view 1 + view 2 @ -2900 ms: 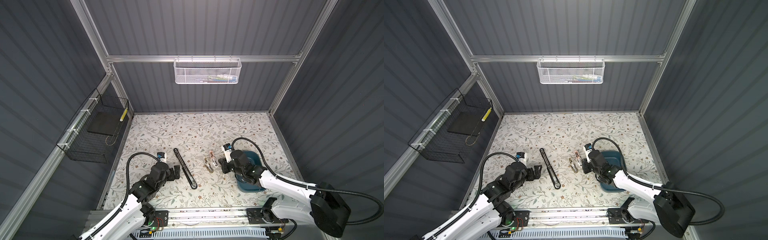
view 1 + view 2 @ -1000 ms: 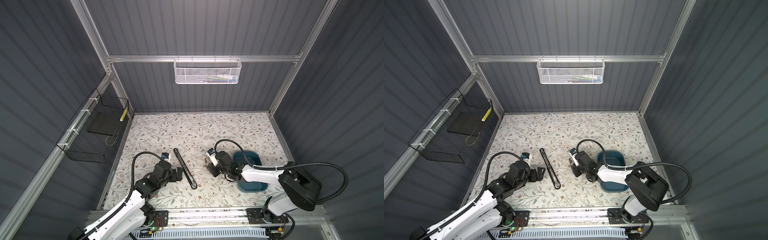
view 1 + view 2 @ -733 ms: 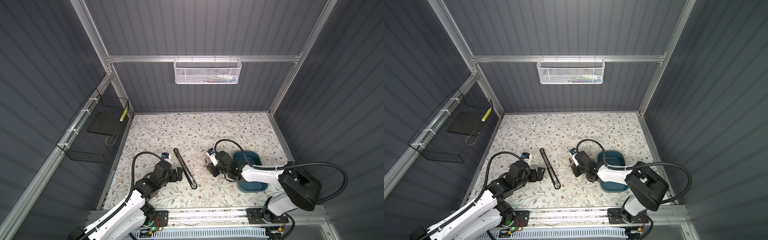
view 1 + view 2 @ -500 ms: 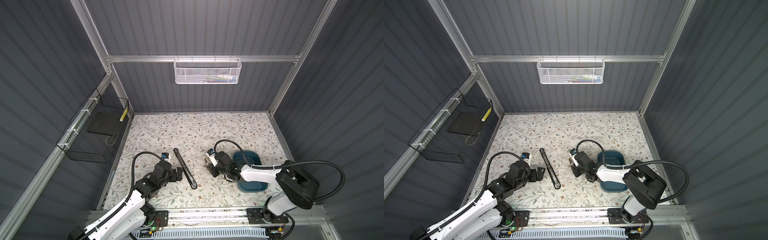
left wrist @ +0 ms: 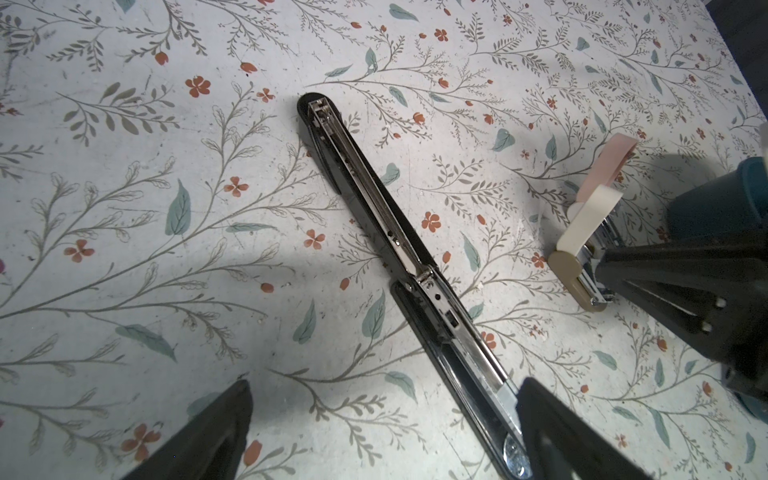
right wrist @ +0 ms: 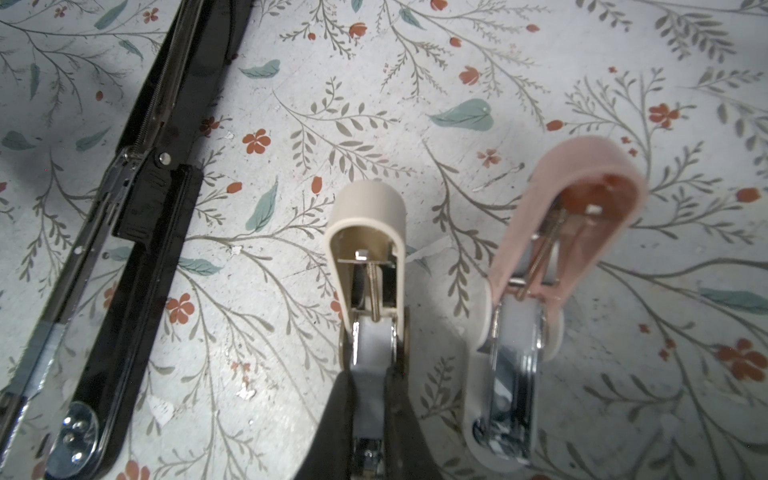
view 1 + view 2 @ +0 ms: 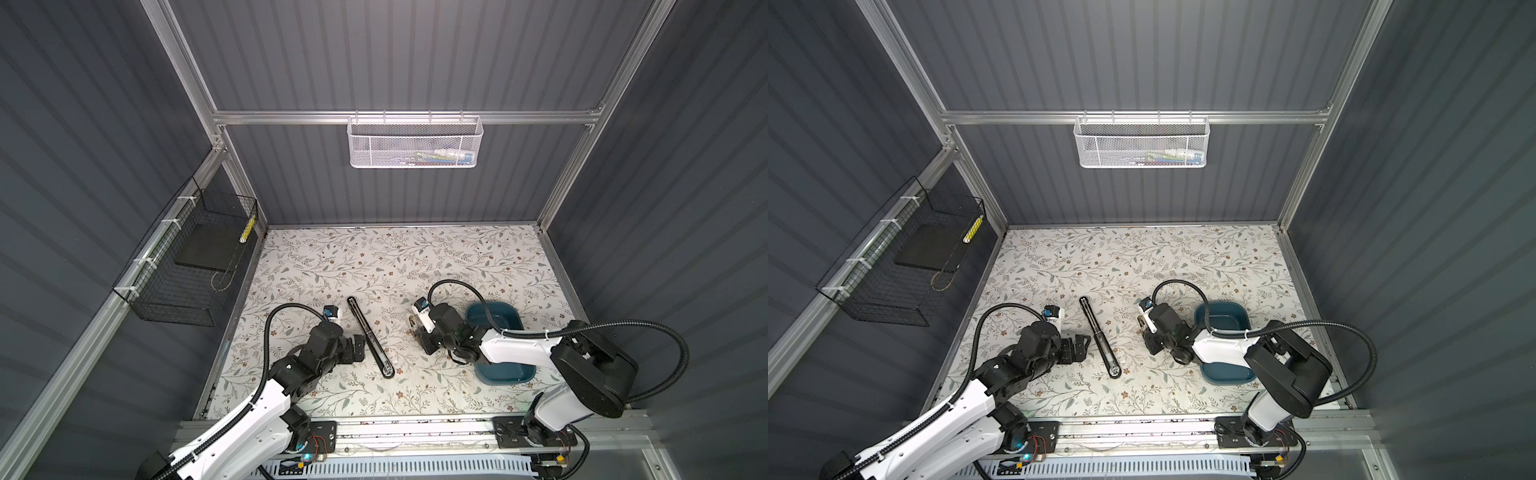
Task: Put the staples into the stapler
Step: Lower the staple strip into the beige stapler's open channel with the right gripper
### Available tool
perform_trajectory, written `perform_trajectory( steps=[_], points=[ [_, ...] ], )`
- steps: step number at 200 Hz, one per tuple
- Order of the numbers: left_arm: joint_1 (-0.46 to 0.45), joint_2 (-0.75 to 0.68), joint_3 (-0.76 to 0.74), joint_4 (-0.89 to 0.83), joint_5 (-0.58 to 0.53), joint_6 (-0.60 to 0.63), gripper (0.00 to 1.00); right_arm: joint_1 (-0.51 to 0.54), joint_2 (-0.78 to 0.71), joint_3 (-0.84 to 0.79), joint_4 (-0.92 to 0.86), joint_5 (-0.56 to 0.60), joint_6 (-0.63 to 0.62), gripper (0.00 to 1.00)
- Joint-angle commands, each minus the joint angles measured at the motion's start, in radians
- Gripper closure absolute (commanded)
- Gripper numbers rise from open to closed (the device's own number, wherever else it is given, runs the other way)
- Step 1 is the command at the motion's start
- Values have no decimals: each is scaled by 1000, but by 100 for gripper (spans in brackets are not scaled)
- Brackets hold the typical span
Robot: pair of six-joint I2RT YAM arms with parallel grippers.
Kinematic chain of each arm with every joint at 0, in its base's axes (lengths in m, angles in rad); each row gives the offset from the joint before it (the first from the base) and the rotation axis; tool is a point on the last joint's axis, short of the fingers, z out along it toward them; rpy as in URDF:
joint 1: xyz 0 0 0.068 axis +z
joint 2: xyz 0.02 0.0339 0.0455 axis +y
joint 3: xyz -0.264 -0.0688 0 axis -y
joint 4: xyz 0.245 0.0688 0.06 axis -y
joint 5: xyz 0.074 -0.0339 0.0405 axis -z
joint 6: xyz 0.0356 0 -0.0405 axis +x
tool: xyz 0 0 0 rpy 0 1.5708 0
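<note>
A grey strip, probably the staples (image 6: 371,345), lies in the metal channel of the open cream stapler (image 6: 365,203). The right fingers (image 6: 332,415), nearly closed, clamp that channel. Loading looks nearly done, with the lid not yet shut. In a top view, the black stapler (image 7: 370,340) lies at 9 o'clock. Beyond it the left fingers (image 7: 357,348) are spread wide and empty. The blue tub (image 7: 494,318) sits at 3 o'clock.

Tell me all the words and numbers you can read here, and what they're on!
No word or number reads clearly in any view.
Yellow strip in the black wire basket: its marks are too small to read.
Packets in the white mesh basket: the print is too blurred to read.
Black stapler, cream stapler, pink stapler: no lettering shows.
</note>
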Motion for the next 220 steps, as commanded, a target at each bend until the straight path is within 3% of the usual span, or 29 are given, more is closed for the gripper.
perform_trajectory(
  steps=[1, 171, 220],
  points=[
    [-4, -1, 2, 14, -13, 0, 0, 4, 27, 16, 2, 22, 2, 87],
    [-3, 1, 3, 15, -17, 0, 0, 5, -60, 13, -34, 34, -21, 87],
    [-4, 1, 2, 14, -18, -1, 1, 5, -18, 22, -30, 35, -33, 87]
  ],
)
